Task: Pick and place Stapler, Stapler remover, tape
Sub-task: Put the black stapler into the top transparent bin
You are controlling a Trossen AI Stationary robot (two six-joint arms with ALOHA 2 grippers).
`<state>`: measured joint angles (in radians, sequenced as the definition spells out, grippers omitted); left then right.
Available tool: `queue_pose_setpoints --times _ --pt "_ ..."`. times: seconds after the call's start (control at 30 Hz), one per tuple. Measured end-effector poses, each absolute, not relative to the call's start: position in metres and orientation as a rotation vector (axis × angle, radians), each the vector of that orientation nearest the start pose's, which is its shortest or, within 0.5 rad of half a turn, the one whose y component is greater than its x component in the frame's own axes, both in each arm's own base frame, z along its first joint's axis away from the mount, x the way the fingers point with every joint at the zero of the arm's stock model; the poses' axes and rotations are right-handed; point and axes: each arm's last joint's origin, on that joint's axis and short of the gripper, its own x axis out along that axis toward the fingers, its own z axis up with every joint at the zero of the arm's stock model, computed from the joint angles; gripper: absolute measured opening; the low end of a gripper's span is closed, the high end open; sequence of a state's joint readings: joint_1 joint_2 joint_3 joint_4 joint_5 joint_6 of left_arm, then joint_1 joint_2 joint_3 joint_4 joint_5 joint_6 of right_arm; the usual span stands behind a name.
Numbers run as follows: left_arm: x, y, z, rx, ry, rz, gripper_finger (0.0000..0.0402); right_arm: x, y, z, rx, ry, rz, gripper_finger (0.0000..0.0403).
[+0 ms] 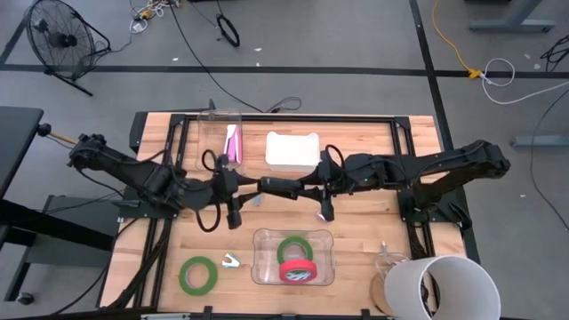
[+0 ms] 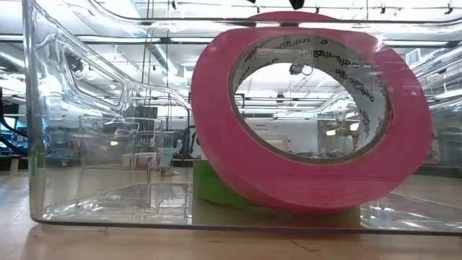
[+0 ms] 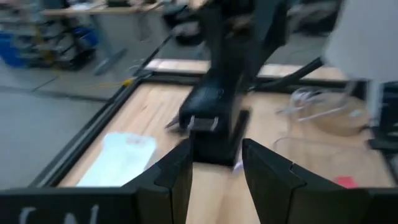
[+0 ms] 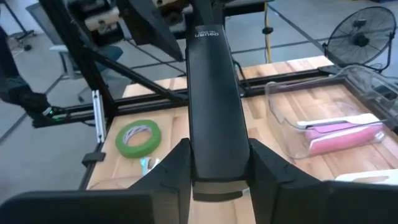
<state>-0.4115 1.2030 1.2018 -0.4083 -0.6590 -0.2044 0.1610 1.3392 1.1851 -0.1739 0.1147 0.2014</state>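
Midair, black stapler [image 1: 283,186] between left claw [image 1: 252,184] and right claw [image 1: 313,188].

The wooden table [image 1: 356,222] carries a clear bin [image 1: 293,258] near its front edge, a loose green tape roll [image 1: 198,275] toward the front left corner, and a small staple remover [image 1: 231,261] between the two. A white box [image 1: 292,151] sits near the back edge with a clear tray [image 1: 220,138] just left of it. A white bucket [image 1: 441,286] stands at the front right corner.
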Motion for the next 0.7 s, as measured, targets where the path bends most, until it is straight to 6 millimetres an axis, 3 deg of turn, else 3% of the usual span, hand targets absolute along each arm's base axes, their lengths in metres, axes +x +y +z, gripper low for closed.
queue_pose_setpoints --times 0.7 --pt "0.252 -0.073 0.384 -0.086 0.244 0.119 0.0142 0.298 0.049 0.351 0.127 0.326 0.013 0.0102"
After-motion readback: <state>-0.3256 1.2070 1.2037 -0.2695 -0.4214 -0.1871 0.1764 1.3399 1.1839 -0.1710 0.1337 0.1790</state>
